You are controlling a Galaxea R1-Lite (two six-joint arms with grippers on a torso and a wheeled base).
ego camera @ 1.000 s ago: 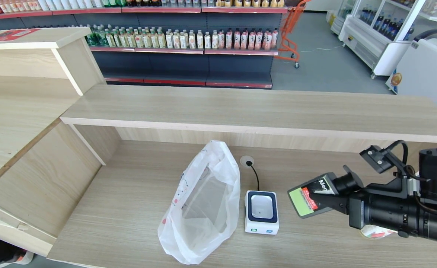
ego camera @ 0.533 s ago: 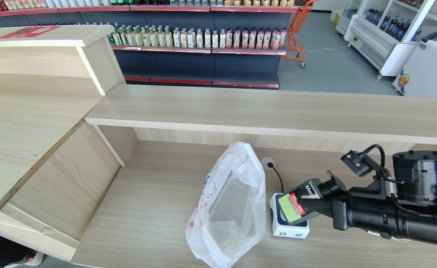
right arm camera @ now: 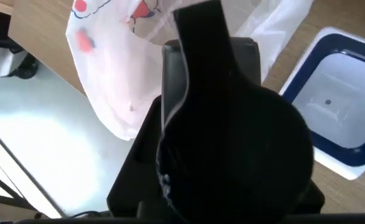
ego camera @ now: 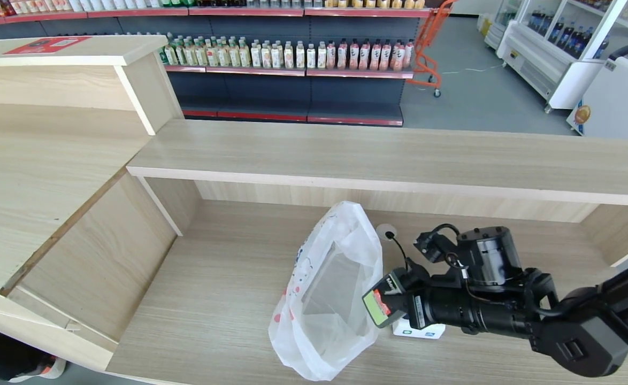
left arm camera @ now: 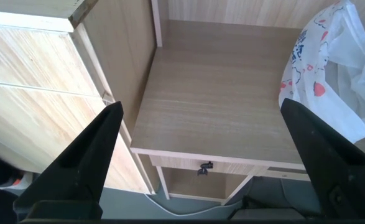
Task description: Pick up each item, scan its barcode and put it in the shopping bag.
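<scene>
Head view: the right gripper [ego camera: 402, 294] is clamped on a small box [ego camera: 378, 309] at the shopping bag's [ego camera: 319, 299] right rim, above the scanner [ego camera: 418, 331]. The box looks light and stiff, so its flat sides suit gripping.

Left wrist view: the left gripper [left arm camera: 202, 109] gapes empty over the counter's [left arm camera: 219, 93] near-left edge.

Right wrist view: this shows the scanner's glass window, which the arm covers from the head.

Your head camera looks down over the light wooden counter [ego camera: 228, 299]; the left wrist one faces its edge from farther off; the right hangs close above the white plastic shopping bag [ego camera: 324, 299] all three share.
</scene>
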